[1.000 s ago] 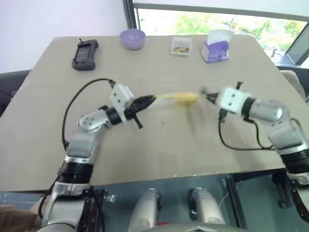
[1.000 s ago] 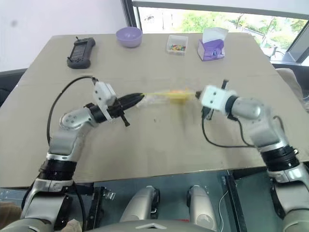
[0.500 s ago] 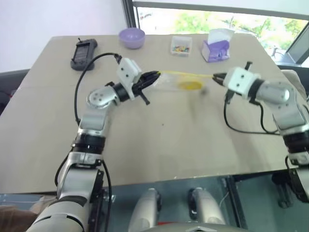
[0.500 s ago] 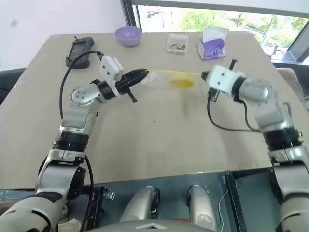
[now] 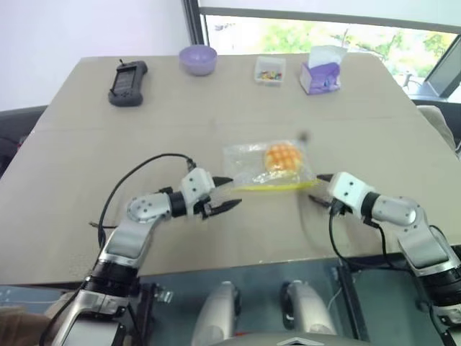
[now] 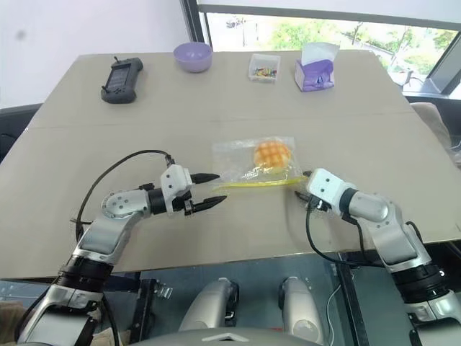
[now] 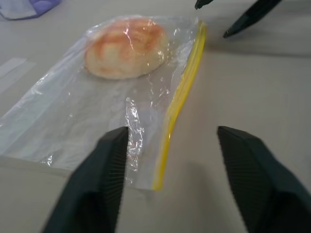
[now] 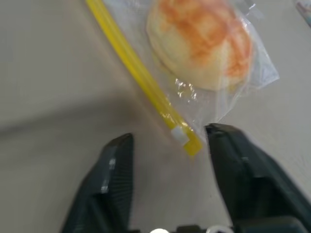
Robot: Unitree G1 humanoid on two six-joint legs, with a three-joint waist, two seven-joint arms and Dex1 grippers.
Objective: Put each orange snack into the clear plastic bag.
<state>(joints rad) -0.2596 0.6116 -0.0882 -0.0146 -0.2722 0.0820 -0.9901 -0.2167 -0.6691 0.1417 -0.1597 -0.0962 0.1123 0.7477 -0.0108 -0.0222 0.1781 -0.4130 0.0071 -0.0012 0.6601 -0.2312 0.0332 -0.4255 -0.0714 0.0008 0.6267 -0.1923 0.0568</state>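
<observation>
My left gripper (image 5: 225,193) sits low over the table (image 5: 86,166) with its two black fingers spread wide and nothing between them. Its tips point toward the near left corner of the bag (image 5: 268,167), just beside it but not touching. In the left wrist view the fingers (image 7: 104,177) stand either side of the bag's yellow seal strip (image 7: 181,99), apart from it.

My right gripper (image 5: 322,189) is also spread wide and empty, low over the table at the other end of the strip. From the right wrist view the strip's end with its small white slider (image 8: 179,136) lies just ahead of the gap between the fingers (image 8: 116,179), and I see no contact.

The bag lies flat on the table between the two grippers, its seal strip along the edge nearest me. The snack (image 5: 282,156) is inside it, resting toward the far right side, criss-cross top facing up. I cannot tell whether the seal is pressed closed.

Further out, along the far edge of the table, I see a black handheld device (image 5: 127,82) at the left, then a purple bowl (image 5: 197,58), a small clear box (image 5: 269,70) of coloured bits, and a purple tissue box (image 5: 322,73). All stand well apart from the bag.
</observation>
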